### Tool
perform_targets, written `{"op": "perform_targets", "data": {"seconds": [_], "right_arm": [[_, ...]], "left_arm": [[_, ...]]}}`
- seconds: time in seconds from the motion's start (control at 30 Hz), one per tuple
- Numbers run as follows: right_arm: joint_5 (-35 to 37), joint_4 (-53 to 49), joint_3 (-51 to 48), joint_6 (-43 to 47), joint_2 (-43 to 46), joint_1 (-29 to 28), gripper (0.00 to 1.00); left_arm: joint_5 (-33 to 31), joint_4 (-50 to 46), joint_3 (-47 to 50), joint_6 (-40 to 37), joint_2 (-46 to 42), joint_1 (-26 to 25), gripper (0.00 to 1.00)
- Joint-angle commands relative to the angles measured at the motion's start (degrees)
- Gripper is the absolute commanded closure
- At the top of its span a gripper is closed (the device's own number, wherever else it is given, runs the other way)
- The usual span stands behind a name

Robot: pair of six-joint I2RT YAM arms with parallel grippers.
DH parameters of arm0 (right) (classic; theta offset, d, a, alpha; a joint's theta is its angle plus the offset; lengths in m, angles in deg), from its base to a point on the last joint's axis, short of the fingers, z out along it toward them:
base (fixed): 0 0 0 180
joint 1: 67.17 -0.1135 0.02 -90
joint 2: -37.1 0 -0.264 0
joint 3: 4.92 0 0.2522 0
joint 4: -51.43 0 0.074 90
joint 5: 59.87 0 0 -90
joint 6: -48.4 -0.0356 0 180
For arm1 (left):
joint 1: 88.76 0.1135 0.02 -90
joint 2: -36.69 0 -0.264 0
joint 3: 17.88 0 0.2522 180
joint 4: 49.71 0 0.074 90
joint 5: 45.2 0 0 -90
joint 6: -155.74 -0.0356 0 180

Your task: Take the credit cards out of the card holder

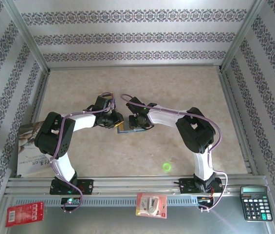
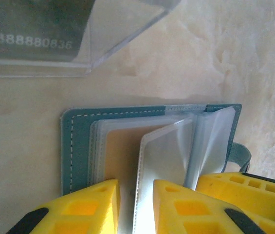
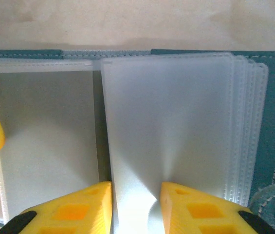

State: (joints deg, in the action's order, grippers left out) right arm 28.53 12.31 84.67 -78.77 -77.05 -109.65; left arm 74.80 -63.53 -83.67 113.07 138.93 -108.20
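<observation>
Fingers of left gripper [image 2: 136,189] sit narrowly apart astride upright clear sleeve [image 2: 164,156]; whether they actually pinch it is unclear. Right gripper [image 3: 136,189] clamped on frosted sleeve [image 3: 176,122], creasing it. Both sleeves belong to card holder [image 2: 74,146], lying open on table [image 1: 142,87] between arms. Tan card [image 2: 120,156] sits in pocket against blue cover; frosted sleeve looks empty.

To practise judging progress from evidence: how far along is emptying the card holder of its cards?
Done: the card holder lies open on the table. In hand: the left gripper and the right gripper each straddle a clear sleeve. Left: a tan card sits inside a sleeve, not yet pulled out.
</observation>
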Motion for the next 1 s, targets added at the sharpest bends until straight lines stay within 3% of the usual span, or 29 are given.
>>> {"op": "perform_targets", "data": {"seconds": [0.0,0.4,0.57,0.97], "right_arm": [[-1.3,-1.5,-1.8,-0.2,-1.9,0.3,0.68],[-1.9,-1.3,-1.8,-0.4,-1.7,0.4,0.69],[-3.0,0.4,-3.0,-0.6,1.1,0.8,0.67],[-6.9,19.0,-13.8,-0.1,16.6,1.3,0.58]], "left_arm": [[1.2,-3.4,-0.9,-1.2,2.0,-0.5,0.75],[6.3,0.8,-1.8,-1.6,0.9,-0.6,0.81],[5.4,0.1,-1.6,-2.4,0.2,-0.4,0.99],[-3.1,-25.6,-8.3,-18.0,-5.3,-0.4,1.00]]}}
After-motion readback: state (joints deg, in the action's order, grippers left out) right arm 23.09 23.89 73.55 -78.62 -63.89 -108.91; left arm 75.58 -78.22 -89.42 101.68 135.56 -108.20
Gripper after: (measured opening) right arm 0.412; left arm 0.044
